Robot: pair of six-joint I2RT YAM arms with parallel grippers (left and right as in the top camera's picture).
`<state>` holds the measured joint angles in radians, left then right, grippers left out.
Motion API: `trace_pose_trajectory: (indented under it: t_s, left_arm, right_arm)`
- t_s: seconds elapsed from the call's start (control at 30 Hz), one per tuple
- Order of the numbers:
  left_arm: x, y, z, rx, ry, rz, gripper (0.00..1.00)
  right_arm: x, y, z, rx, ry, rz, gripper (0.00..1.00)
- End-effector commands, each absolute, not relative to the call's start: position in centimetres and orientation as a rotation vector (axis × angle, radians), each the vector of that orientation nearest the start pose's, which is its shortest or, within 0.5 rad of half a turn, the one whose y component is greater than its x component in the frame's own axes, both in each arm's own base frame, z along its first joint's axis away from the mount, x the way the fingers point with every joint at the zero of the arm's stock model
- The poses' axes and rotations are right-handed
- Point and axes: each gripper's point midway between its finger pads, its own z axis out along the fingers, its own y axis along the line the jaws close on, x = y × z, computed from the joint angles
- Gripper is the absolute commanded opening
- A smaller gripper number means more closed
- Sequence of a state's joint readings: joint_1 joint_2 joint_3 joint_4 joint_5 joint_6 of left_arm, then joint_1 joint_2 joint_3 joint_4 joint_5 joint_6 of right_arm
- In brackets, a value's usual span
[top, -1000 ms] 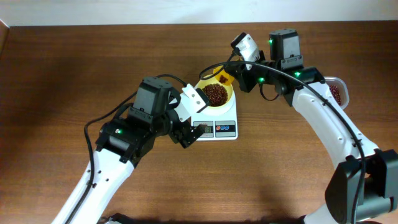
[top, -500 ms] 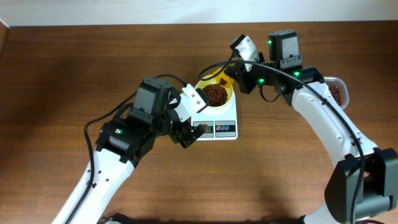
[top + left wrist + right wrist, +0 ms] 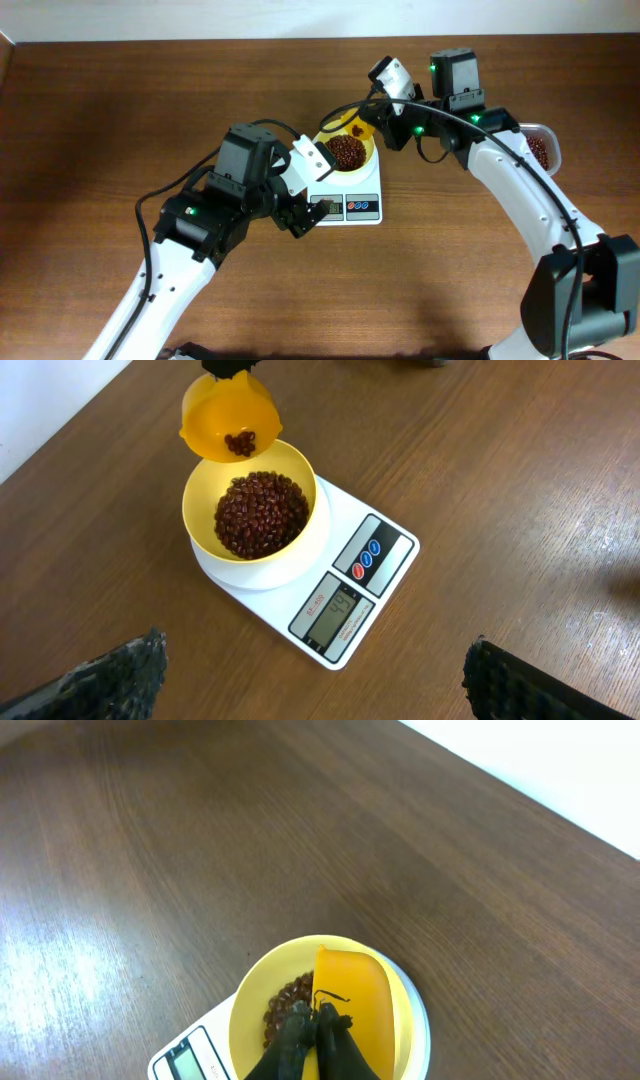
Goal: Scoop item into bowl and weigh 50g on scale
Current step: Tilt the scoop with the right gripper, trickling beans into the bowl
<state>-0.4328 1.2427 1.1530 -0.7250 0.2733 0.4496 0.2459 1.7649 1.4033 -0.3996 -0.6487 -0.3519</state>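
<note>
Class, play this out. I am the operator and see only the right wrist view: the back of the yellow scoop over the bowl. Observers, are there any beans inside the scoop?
Observer: Yes. The left wrist view shows a few beans lying in the scoop, which is tipped over the rim of the bowl.
Operator: What does the scale say?
Observer: The scale has its display in full view of the left wrist camera. Digits show, but they are too small to read surely.
Operator: Where is the other arm?
Observer: Overhead, the left gripper sits beside the scale's front corner, jaws wide apart, holding nothing.
</note>
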Motion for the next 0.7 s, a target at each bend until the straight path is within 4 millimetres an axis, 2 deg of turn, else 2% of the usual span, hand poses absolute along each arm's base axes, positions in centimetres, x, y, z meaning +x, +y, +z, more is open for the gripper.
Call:
trace_pose_trajectory:
  t_s: [0.0, 0.2, 0.33, 0.43, 0.53, 0.67]
  left_arm:
    - [29.4, -19.0, 22.8, 1.141, 2.071, -0.326, 0.99]
    - [29.4, -19.0, 22.8, 1.141, 2.071, -0.326, 0.99]
    - [29.4, -19.0, 22.8, 1.141, 2.071, -0.326, 0.99]
    - [29.4, -19.0, 22.8, 1.141, 2.071, -0.326, 0.99]
    - [29.4, -19.0, 22.8, 1.141, 2.071, -0.326, 0.99]
    - [29.4, -19.0, 22.8, 1.141, 2.071, -0.326, 0.99]
  right_arm:
    - [43.0, 22.3, 19.4, -0.982, 2.021, 0.725, 0.04]
    - [43.4, 22.1, 19.6, -0.979, 2.006, 0.705, 0.04]
    - [42.4, 22.2, 18.8, -0.989, 2.052, 0.744, 0.04]
    - [43.3, 21.8, 19.3, -0.977, 2.023, 0.708, 0.04]
    - [42.7, 22.2, 19.4, -0.982, 2.02, 0.757, 0.04]
    - [43.0, 21.9, 19.5, -0.978, 2.013, 0.745, 0.04]
